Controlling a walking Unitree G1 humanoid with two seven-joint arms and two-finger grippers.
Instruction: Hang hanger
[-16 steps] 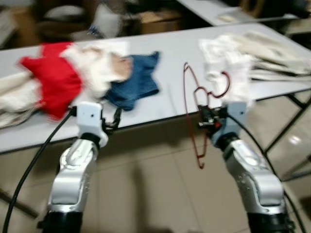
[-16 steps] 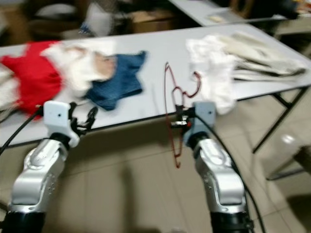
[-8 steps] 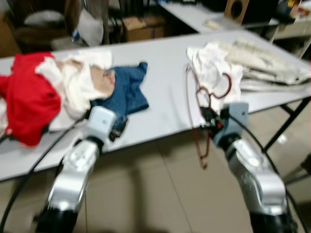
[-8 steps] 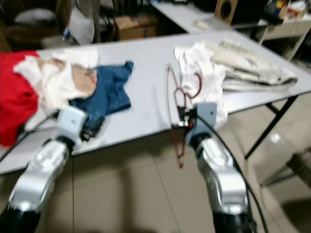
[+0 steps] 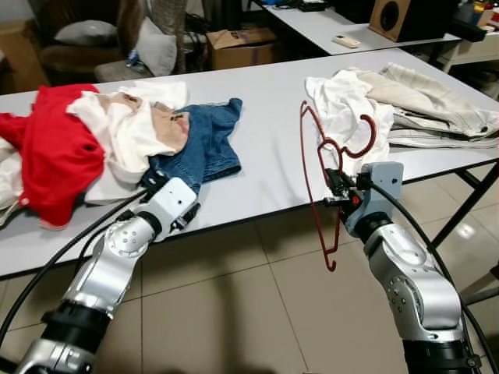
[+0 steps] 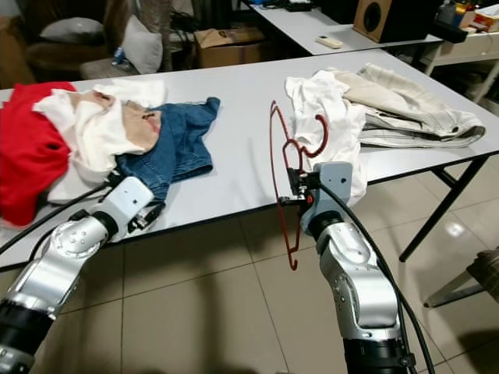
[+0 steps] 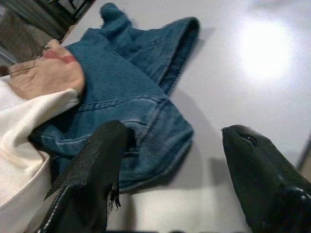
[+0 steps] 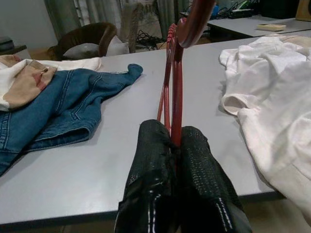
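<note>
The right gripper (image 5: 335, 189) is closed tight on the red hanger (image 5: 316, 195) and holds it upright in the air, just in front of the edge of the desk (image 5: 269, 148). The grip is on the frame, just below the neck and hook (image 5: 362, 140); the hook points up toward the white cloth (image 5: 343, 105), and the lower corner of the frame hangs below the desk edge, over the floor tiles.

The hanger looks like thin coated wire, so prob. very light and a bit springy. In my judgement it can turn or swing in the fingers if the arm moves fast, and the frame can bend if it catches on sth. Just below the neck is a good place to hold, because the hook stays free for hanging.

The left gripper (image 7: 170, 170) is wide open with nothing in it, low at the desk edge, just beside the blue denim piece (image 5: 199, 148). Next to the denim lie a cream garment (image 5: 129, 125) and a red one (image 5: 54, 152).

No rail or rod for hanging can be made out in these views. In the right wrist view the 2 fingers (image 8: 150, 184) cover part of the frame of the hanger, so the exact contact is hidden, and the hook is cut off at the picture edge.
</note>
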